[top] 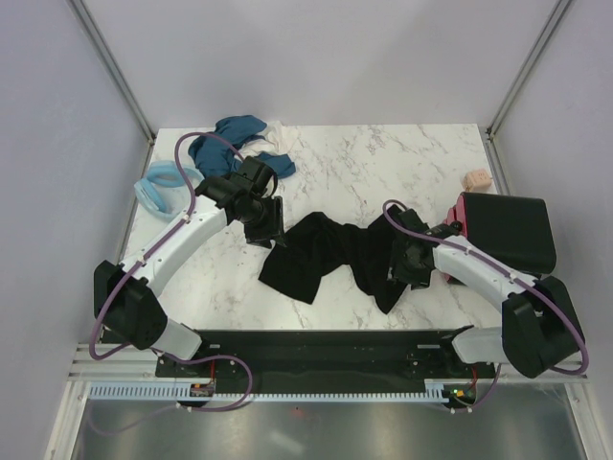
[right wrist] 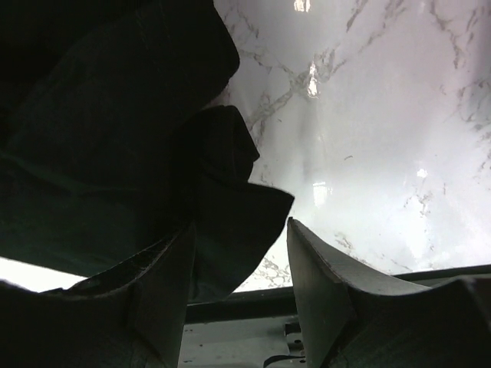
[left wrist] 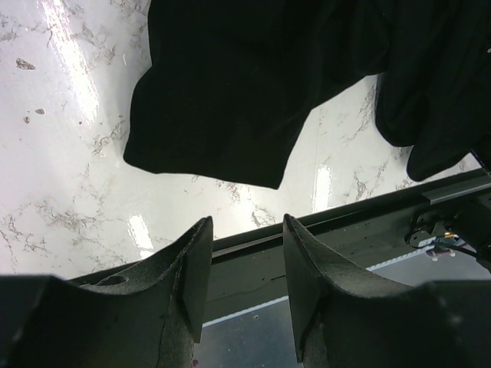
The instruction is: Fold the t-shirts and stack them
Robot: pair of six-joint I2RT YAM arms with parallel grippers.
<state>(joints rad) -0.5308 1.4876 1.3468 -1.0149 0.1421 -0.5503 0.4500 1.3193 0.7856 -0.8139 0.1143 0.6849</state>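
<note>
White marble desk (top: 383, 163), plain walls. The black shirt (top: 326, 254) lies crumpled mid-desk, close to the near edge. Its long axis runs left-right along that edge. It's too bunched for me to tell which way the collar points.

My left gripper (top: 265, 228) sits at its left end, jaws partly apart, nothing between them. My right gripper (top: 404, 264) is at the right end, jaws half open. A fold sits in its mouth but isn't pinched.

The folded stack (top: 508, 230) is at the right edge, loose blue shirts (top: 235, 139) in the far-left corner.

I read this as the spread-out step. Next move needs each gripper to pinch an end and pull the shirt flat before any fold.
</note>
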